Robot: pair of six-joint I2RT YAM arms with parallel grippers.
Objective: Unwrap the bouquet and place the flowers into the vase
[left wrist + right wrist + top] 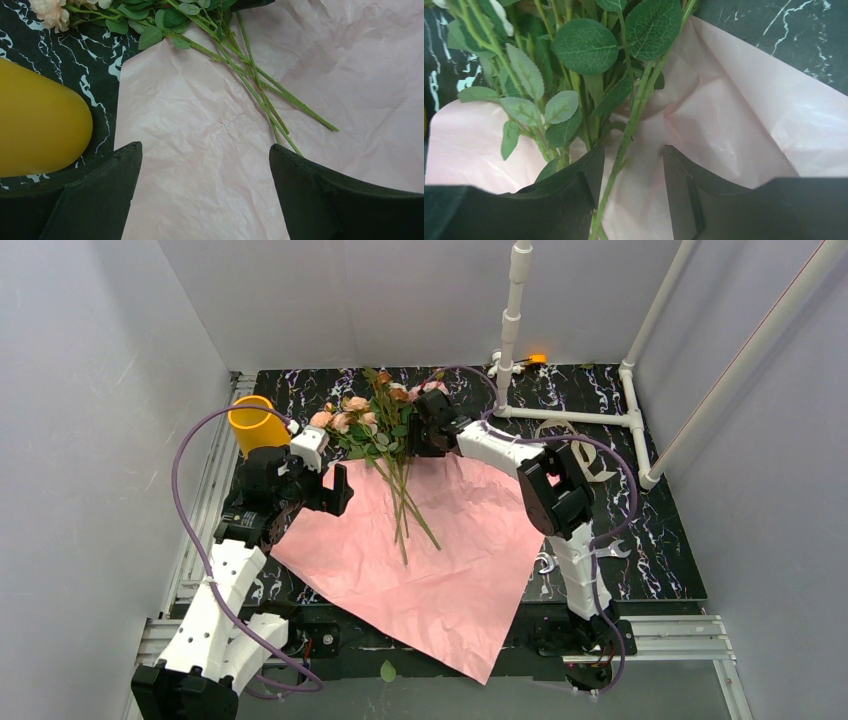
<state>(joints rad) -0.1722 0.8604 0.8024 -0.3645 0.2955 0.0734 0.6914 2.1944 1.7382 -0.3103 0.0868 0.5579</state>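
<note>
1. At the far edge of the pink paper [450, 560], the flowers [385, 425] lie loose on the tabletop [660, 530]. Their heads and leaves point toward the back over the dark marble, and the bare stems fan out across the spread sheet. The wrapping is off, so the step in hand looks like taking one stem for the lift to the vase [252, 423], which sits at the far left, just beside the blooms.
2. To do that well, the right tool [633, 152] should take one stalk, not the whole bunch. In its wrist view only a single stem [634, 115] runs between its fingers. Most of the leafy stems lie outside one finger [574, 190]. A shift toward them before closing would catch too many.
3. A fold of the paper rises against the other finger [684, 200]. Pinching it along with the stem would drag the sheet up, so the grip is better set clear of that fold.
4. The right tool is roughly half open. It straddles the one stem, with paper showing on both sides of it, and I see no clamp on anything.
5. The left tool [205, 146] is spread wide and holds nothing. It hovers over the left part of the paper, with the vase just beside it, and could steady the vase when the stem arrives.
</note>
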